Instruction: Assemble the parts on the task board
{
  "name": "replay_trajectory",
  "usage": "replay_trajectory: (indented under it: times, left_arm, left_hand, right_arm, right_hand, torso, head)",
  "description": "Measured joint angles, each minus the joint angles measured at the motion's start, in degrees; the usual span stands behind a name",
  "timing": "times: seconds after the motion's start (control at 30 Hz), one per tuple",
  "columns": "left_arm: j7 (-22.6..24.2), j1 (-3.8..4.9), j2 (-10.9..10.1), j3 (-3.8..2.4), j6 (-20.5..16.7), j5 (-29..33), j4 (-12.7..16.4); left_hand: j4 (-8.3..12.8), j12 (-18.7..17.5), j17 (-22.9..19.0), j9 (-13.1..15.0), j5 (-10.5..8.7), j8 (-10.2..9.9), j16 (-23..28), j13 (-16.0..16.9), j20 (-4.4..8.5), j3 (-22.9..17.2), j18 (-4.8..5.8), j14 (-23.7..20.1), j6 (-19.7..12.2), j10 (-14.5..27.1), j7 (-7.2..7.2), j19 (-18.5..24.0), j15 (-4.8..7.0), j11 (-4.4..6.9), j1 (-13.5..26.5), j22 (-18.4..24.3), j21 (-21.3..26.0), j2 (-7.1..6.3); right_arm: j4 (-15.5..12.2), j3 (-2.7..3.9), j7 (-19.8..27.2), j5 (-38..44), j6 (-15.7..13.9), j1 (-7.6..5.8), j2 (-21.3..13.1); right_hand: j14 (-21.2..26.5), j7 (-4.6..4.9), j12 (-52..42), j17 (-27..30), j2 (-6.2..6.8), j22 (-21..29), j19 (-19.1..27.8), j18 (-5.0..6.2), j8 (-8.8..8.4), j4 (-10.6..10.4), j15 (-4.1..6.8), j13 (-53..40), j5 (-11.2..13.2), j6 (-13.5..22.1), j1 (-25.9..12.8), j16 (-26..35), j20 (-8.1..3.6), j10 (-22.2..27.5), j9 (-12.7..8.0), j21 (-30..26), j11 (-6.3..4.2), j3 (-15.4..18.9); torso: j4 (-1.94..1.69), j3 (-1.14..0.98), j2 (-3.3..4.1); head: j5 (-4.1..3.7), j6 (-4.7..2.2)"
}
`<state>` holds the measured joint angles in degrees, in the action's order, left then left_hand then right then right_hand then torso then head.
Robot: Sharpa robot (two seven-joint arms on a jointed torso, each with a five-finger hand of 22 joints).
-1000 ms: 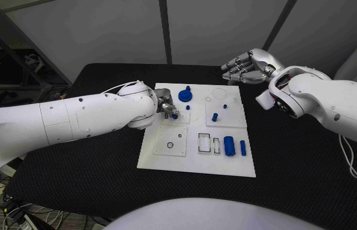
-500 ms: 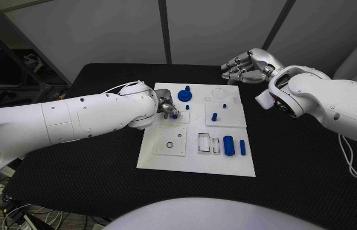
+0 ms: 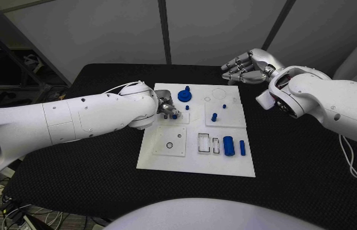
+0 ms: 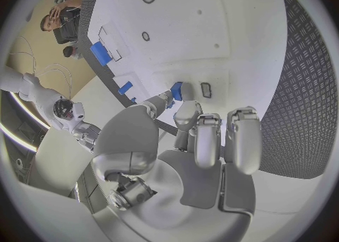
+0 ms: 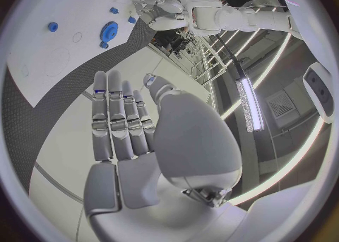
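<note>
Left hand pinches a small blue part over the task board — right hand hovers empty, fingers apart.

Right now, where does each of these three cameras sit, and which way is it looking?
Head view: on the robot's head, looking down at the task board on the black table; both white arms come in, left hand over the board, right hand off its far corner.
Left wrist view: behind the left hand, facing the board, fingers pinching a small blue part.
Right wrist view: behind the right hand, fingers straight, holding nothing.
Shared: the blue gear shows in the head and right wrist views.
</note>
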<state>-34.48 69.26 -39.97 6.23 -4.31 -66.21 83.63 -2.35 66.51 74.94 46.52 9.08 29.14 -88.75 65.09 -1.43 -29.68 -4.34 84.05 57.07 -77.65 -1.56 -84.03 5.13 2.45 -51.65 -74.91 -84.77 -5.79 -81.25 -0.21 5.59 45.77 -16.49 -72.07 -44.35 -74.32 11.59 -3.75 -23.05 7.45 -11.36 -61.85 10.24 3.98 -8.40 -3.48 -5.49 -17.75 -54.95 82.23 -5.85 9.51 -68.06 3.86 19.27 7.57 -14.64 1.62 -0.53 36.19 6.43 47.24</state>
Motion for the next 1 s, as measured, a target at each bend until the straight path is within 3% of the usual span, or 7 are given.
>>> replay_trajectory:
  times: [0.37,0.5,0.7,0.83,1.0]
  left_arm:
    - [0.0,-0.03,-0.2,0.00,-0.5,0.0,0.0]
    - [0.0,-0.10,-0.5,-0.40,-0.8,0.0,0.1]
    - [0.0,-0.11,-0.6,-2.09,-1.3,0.0,0.4]
    - [0.0,-0.10,-0.8,-3.73,-1.4,0.0,0.7]
    - [0.0,-0.09,-1.5,-6.07,-1.3,0.0,1.4]
  left_hand:
    - [-3.5,0.2,0.0,0.2,0.00,0.2,0.0,0.0,0.00,8.8,0.00,0.0,0.0,0.0,0.01,0.0,0.00,0.01,2.2,0.0,0.0,-0.53]
    - [-4.9,0.2,0.0,0.2,0.00,0.2,0.0,0.0,0.00,12.4,0.00,0.0,0.0,0.0,0.02,0.0,0.00,0.01,2.2,0.0,0.0,-0.53]
    - [-6.1,0.2,0.0,0.2,0.00,0.2,0.0,-0.1,0.00,15.7,0.00,0.0,0.0,0.0,0.02,0.0,0.00,0.01,1.9,0.0,0.0,-0.20]
    - [-6.6,0.2,0.0,0.2,0.00,0.2,0.0,-0.5,0.00,17.0,0.00,0.0,0.0,0.0,0.02,0.0,0.00,0.01,1.0,0.0,0.0,0.69]
    - [-6.7,-0.2,0.0,0.2,-0.01,0.2,0.0,-1.0,0.00,18.5,0.00,0.0,-0.1,0.2,-0.03,0.0,0.00,-0.23,-0.2,0.0,0.0,0.75]
  right_arm:
    - [0.0,0.00,0.0,0.0,0.0,0.00,-0.1]
    - [0.0,0.00,0.0,0.0,0.0,0.00,-0.1]
    - [0.0,0.00,-0.1,0.0,0.0,0.00,-0.2]
    - [0.1,-0.01,-0.1,0.0,0.0,0.00,-0.2]
    - [0.2,-0.01,-0.1,0.0,0.0,0.00,-0.2]
  right_hand:
    - [0.0,0.00,0.0,0.1,0.00,0.2,-0.2,0.00,0.00,-0.1,0.00,0.0,0.0,0.0,0.0,0.2,0.20,0.0,0.0,-0.3,0.00,0.1]
    - [0.0,0.00,0.0,0.1,0.00,0.2,-0.2,0.00,0.00,-0.1,0.00,0.0,0.0,0.0,0.0,0.2,0.20,0.0,0.0,-0.3,0.00,0.1]
    - [0.0,0.00,0.0,0.1,0.00,0.2,-0.2,0.00,0.00,-0.1,0.00,0.1,0.0,0.0,0.0,0.2,0.20,0.0,0.0,-0.3,0.00,0.1]
    - [0.0,0.00,0.0,0.1,0.00,0.2,-0.2,0.00,0.00,-0.1,0.00,0.1,0.0,0.0,0.0,0.2,0.19,0.0,0.0,-0.3,0.00,0.1]
    - [0.0,0.00,0.0,0.1,0.18,0.3,-0.2,0.00,0.00,-0.3,0.00,0.1,0.0,0.0,-0.2,0.4,0.20,0.0,0.0,-0.5,0.00,0.3]
  torso:
    - [0.00,0.03,0.01]
    - [0.00,0.05,0.02]
    - [0.00,0.06,0.02]
    - [0.00,0.06,0.02]
    - [0.00,0.05,0.02]
  head:
    - [-0.13,-0.13]
    - [-0.14,-0.15]
    - [-0.11,-0.15]
    - [-0.10,-0.12]
    - [-0.09,-0.11]
